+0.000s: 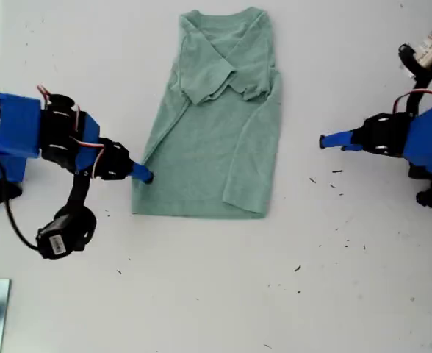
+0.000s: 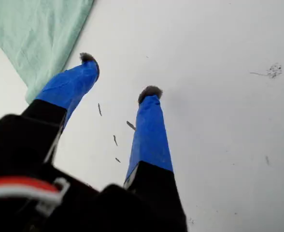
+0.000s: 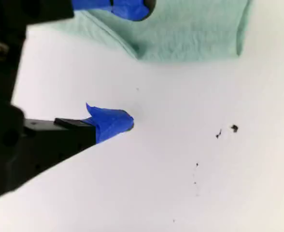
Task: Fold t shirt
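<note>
t shirt (image 1: pixel 216 140): sage-green, lying flat on the white desk (image 1: pixel 216 294), just above centre of the exterior view, toward 12 o'clock. Collar end points to 12, hem to 6.
t shirt shape: both short sleeves are turned in and overlap across the chest. The long edge on the 3 o'clock side looks folded inward. The hem is roughly straight.
my first gripper (image 1: pixel 323 141): at 3 o'clock in the exterior view, over bare desk, well apart from the shirt's 3 o'clock edge and pointing toward it.
my first gripper state: blue-taped fingers (image 2: pixel 149 130) spread wide with nothing between them. In the first wrist view (image 2: pixel 119 75) only desk shows between the tips. A corner of the shirt (image 2: pixel 40 34) sits beyond one finger.
my second gripper (image 1: pixel 147 176): at 9 o'clock in the exterior view, right at the shirt's lower 9 o'clock edge, near the hem corner.
my second gripper state: spread apart, gripping nothing. In the second wrist view (image 3: pixel 134 63) one blue fingertip (image 3: pixel 127 8) sits in front of the cloth (image 3: pixel 180 29) and the other is above bare desk beside the edge. I cannot tell whether the tip touches the cloth.
specks (image 1: pixel 336 171): small dark bits scattered on the desk around 4 to 5 o'clock, near my first gripper.
</note>
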